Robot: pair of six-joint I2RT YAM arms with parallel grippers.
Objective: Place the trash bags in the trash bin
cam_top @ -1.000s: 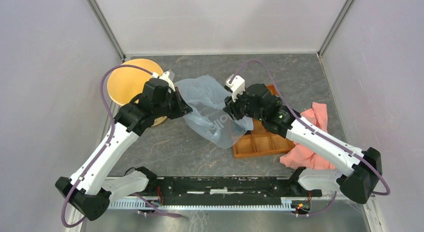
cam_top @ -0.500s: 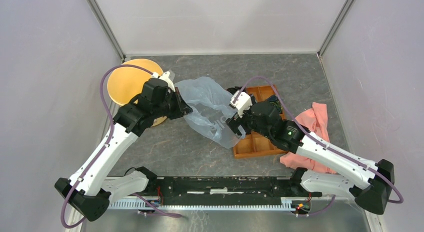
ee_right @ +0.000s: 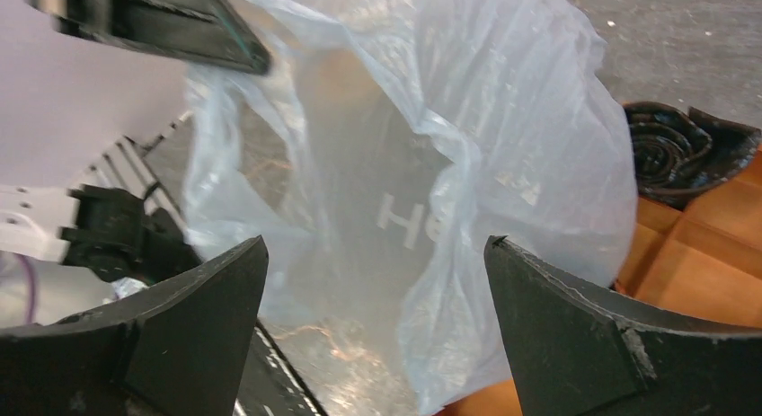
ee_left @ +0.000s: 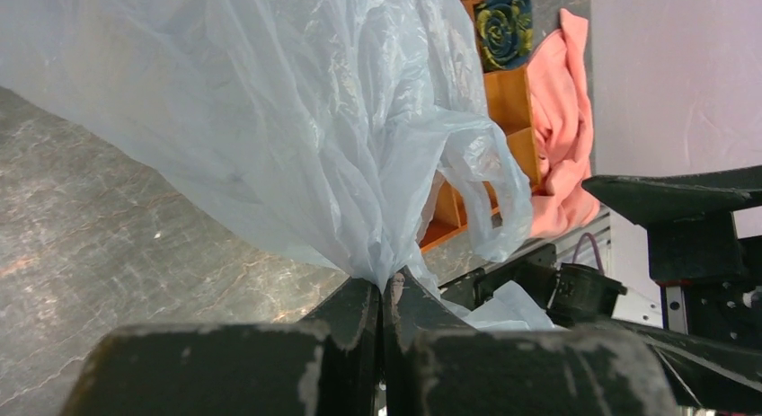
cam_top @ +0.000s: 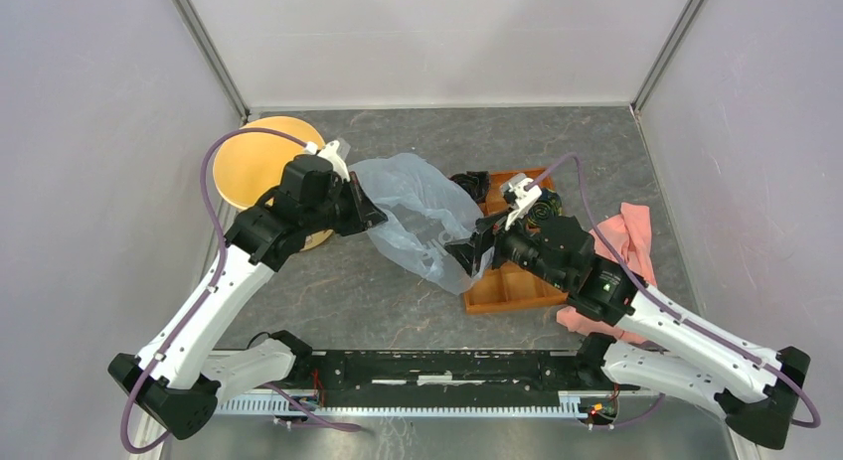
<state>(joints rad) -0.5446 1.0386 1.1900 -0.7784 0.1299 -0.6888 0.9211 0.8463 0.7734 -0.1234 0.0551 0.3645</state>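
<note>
Far left, the bin [cam_top: 260, 167] sits at the back of the worktop [cam_top: 338, 291], partly under the left arm. The left pincer [cam_top: 370, 214] is clamped tight on a bunched edge of the bag [cam_top: 413, 207], which billows between the two arms, outside the bin. The right pincer [cam_top: 475, 253] gapes wide, facing the bag's right side and gripping nothing. Beneath it is the tray [cam_top: 517, 286], and far right the pink cloth [cam_top: 624, 239].
</note>
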